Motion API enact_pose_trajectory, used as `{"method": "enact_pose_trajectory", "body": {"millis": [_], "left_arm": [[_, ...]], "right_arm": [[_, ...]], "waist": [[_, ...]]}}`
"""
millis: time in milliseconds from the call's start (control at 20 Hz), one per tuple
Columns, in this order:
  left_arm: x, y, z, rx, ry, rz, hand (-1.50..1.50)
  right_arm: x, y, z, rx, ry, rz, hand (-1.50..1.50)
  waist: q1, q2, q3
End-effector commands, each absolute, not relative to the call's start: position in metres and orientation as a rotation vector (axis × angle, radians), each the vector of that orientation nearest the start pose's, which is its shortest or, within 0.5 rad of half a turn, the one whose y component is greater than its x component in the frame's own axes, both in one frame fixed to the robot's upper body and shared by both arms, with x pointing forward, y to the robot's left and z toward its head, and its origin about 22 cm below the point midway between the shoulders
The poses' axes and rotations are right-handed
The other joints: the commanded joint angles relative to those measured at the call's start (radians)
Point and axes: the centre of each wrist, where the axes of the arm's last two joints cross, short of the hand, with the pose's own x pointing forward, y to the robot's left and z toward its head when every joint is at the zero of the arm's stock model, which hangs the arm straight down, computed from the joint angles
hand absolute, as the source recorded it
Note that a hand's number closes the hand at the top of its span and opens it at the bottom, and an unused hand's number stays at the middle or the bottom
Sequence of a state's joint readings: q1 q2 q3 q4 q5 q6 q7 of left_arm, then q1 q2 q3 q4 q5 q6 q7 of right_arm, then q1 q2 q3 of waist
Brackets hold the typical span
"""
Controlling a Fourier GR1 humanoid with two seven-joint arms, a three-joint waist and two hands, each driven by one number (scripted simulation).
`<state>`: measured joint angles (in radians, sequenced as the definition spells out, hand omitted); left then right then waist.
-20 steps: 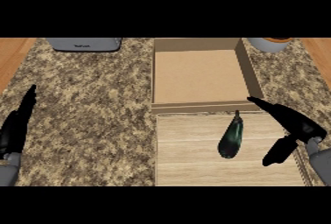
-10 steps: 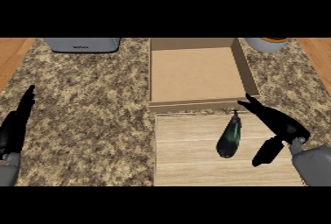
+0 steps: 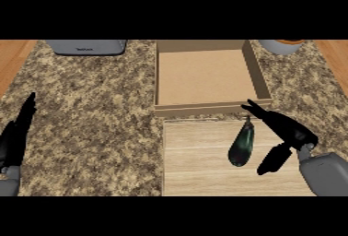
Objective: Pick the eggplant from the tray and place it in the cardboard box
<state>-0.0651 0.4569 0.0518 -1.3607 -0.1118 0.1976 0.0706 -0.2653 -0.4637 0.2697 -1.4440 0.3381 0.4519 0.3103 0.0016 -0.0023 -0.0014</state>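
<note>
Head view, looking steeply down on a speckled stone counter [image 3: 95,115]. Landmark for all places: one wooden tray [image 3: 204,175], pale planks, low and right of centre.

Right hand [image 3: 289,129]: black, on a grey forearm entering from the lower right corner, held over the tray's right part; fingers [image 3: 255,108] straight and spread toward the far edge of the tray, thumb [image 3: 272,159] pointing down toward the near side; wide open, holding nothing.

Left hand [image 3: 17,138]: black, well left of the tray at the counter's left edge, fingers straight and pointing away, open and at rest.

One eggplant [image 3: 242,145]: dark, glossy, lying on the tray right of its middle, stem end toward the far edge, just beside the right hand; contact with the fingers cannot be told.

One cardboard box [image 3: 166,73]: open-topped, brown, directly beyond the tray's far edge.

One grey appliance [image 3: 87,46]: beyond and left of the tray, at the counter's far edge.

One grey pot [image 3: 280,46]: beyond and right of the tray, partly cut off.
</note>
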Motion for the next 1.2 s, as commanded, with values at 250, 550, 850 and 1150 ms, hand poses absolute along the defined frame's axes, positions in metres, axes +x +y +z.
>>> {"method": "enact_pose_trajectory", "body": {"millis": [250, 550, 850, 1150], "left_arm": [[0.257, 0.368, 0.019, 0.652, -1.358, -0.217, 0.0], [0.265, 0.363, 0.006, 0.655, -1.354, -0.218, 0.0], [0.248, 0.386, 0.031, 0.628, -1.371, -0.233, 0.0], [0.262, 0.354, 0.009, 0.664, -1.383, -0.208, 0.0]], "right_arm": [[0.299, -0.231, 0.045, -0.284, -1.026, 1.183, -1.5], [0.299, -0.23, 0.053, -0.332, -0.908, 1.183, -1.5], [0.306, -0.223, 0.013, -0.383, -0.9, 1.171, 1.5], [0.299, -0.209, 0.005, -0.584, -1.058, 1.198, 1.5]], "waist": [[0.001, 0.002, 0.001], [-0.002, 0.003, 0.001], [0.008, 0.003, 0.002], [0.002, 0.003, 0.001]]}}
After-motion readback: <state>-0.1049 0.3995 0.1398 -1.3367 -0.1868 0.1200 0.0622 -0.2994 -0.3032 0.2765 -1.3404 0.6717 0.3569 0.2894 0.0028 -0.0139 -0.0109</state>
